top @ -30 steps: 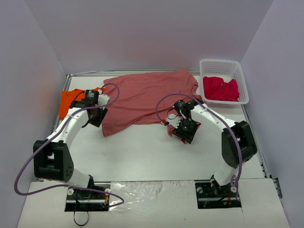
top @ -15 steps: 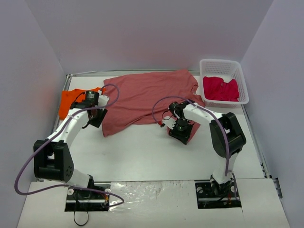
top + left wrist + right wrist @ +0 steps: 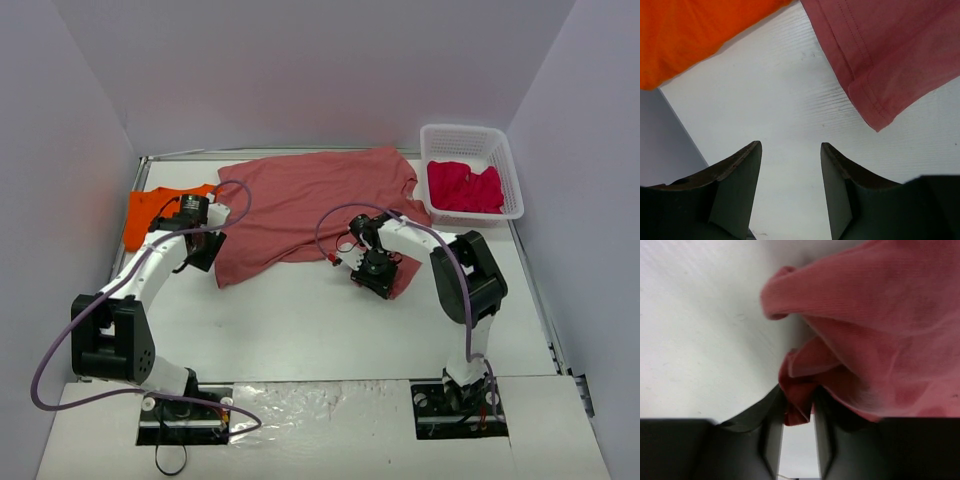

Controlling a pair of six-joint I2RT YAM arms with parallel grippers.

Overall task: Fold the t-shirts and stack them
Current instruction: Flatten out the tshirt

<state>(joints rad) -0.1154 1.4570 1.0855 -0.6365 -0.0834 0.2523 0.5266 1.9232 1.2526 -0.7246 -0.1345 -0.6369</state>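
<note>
The large brick-red t-shirt [image 3: 300,200] lies spread across the back of the table. My right gripper [image 3: 372,270] is shut on a bunched fold of its near right corner [image 3: 840,360] and holds it just above the table. My left gripper [image 3: 200,248] is open and empty over bare table, beside the shirt's near left corner [image 3: 880,65]. The orange t-shirt [image 3: 150,210] lies at the far left, and it also shows in the left wrist view [image 3: 695,30]. The crimson-pink t-shirt [image 3: 463,187] sits in the basket.
A white plastic basket [image 3: 470,135] stands at the back right. Grey walls close in the table on three sides. Purple cables loop over both arms.
My right gripper has moved a little left and down toward the table, dragging the shirt's near right corner with it. The left arm has barely moved.
</note>
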